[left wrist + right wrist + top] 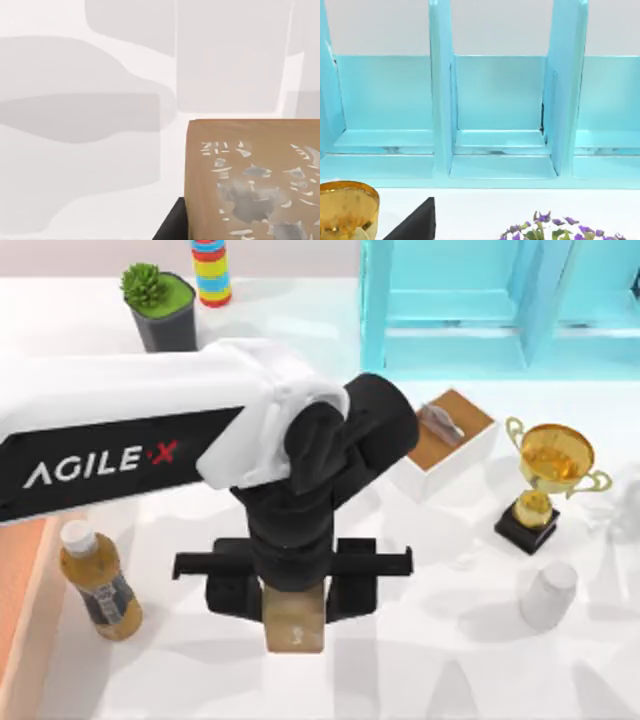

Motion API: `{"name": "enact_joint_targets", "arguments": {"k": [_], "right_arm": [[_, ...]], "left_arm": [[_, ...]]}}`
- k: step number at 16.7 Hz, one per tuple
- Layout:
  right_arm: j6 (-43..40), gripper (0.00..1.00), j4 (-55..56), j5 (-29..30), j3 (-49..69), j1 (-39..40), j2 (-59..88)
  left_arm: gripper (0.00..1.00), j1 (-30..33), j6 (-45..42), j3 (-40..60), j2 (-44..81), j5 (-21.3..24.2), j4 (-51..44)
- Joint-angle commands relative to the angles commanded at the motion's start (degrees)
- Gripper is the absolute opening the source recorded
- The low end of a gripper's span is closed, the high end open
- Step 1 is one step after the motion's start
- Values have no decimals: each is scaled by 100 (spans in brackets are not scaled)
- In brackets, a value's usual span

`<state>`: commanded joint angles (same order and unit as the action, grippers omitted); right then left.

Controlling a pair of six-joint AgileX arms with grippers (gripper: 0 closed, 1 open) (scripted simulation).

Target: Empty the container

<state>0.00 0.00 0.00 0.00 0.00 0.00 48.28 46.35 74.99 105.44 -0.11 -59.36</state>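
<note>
1. While the left gripper (293,585) hangs above the white surface (420,660) at the top view's lower middle, it is clenched on a small tan cube (294,620), whose lower part protrudes below the black fingers (232,592).
2. In the left wrist view the tan cube (252,180) fills the near corner; its face carries a pale, flaked grey-white pattern, and bare surface lies beyond it.
3. The container (22,585) is an orange-tan wooden tray cut by the top view's left edge; a strip of its floor and its lighter raised rim are visible, and the rest lies outside the frame.
4. Progress, as a judgement: the cube is held well apart from the container, so one item appears to be out already and only needs setting down. Whether anything remains in the tray cannot be told.
5. Beside the container's rim stands a bottle (97,580) of amber liquid with a white cap, on the surface and not in the tray.
6. The right arm is parked; its wrist view faces a turquoise shelf unit (495,100), with a gold trophy (345,207) at the edge of the view. The state of the right gripper cannot be told.
</note>
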Motion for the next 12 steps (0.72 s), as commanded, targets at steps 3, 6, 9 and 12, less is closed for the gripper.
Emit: {"name": "enact_joint_targets", "arguments": {"k": [3,6,9,12], "right_arm": [[0,100,0,0,0,0,0],[0,100,0,0,0,0,0],[0,100,0,0,0,0,0],[0,100,0,0,0,0,0]], "left_arm": [[0,-24,24,-173,98,9,233],[0,2,7,-496,286,0,819],[0,12,0,-630,368,7,989],[8,12,0,-630,368,7,989]]}}
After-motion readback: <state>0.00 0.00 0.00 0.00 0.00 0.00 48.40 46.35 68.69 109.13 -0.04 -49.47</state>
